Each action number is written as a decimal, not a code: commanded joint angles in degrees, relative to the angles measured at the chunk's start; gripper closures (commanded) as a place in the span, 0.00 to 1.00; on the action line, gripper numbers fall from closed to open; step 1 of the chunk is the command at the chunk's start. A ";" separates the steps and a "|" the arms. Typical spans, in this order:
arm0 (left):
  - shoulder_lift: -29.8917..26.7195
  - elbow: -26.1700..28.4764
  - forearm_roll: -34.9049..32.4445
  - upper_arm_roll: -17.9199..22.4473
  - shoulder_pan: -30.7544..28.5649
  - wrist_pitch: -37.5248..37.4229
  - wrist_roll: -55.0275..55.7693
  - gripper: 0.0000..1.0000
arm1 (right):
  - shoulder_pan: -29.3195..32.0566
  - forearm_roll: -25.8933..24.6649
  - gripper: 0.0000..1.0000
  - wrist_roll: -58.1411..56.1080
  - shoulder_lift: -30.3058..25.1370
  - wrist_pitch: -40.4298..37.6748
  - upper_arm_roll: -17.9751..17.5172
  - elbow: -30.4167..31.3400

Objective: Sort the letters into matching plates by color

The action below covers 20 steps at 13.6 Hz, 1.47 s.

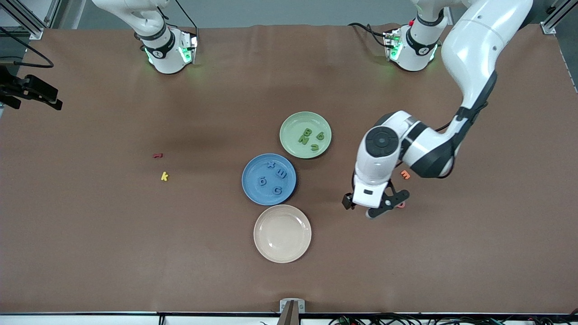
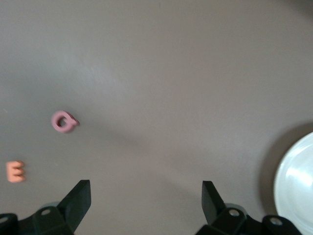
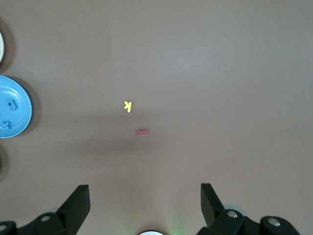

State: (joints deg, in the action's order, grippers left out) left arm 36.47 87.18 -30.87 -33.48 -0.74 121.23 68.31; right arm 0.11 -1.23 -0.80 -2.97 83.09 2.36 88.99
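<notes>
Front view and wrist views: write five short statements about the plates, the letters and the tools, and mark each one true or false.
1. The pale green round plate holds four small green foam letters. True.
2. The medium blue round plate is empty. False: four blue foam letters lie in it.
3. The beige round plate holds no letters. True.
4. The left tool is shut on the pink Q-shaped foam letter. False: its fingers stand open and empty, with the letter lying on the brown table.
5. The small yellow foam k lies in the blue plate. False: it lies on the table toward the right arm's end, near the dark red foam piece.
</notes>
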 commanded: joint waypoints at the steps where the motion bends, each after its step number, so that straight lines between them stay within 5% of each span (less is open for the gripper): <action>1: -8.15 1.33 11.39 8.31 3.02 -1.52 -13.15 0.00 | 0.86 0.70 0.00 -0.70 -1.60 1.80 -1.13 1.28; 7: -17.82 1.24 19.60 18.97 3.38 -7.50 -37.41 0.00 | 2.08 3.16 0.00 -0.87 -1.78 2.34 -1.22 1.36; 12: -23.00 0.98 21.90 24.95 7.07 -18.56 -45.19 0.00 | 1.91 3.16 0.00 -1.31 -2.74 2.25 -1.22 2.59; 20: -34.70 1.50 29.81 25.04 3.03 -32.10 -49.41 0.00 | 1.65 1.32 0.00 -1.66 -3.71 2.43 -1.40 3.47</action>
State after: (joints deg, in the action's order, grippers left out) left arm 4.87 87.17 -2.68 -8.68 2.98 91.15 20.02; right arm 1.10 0.97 -1.63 -4.57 84.93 1.65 90.39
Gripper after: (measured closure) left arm 0.000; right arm 0.000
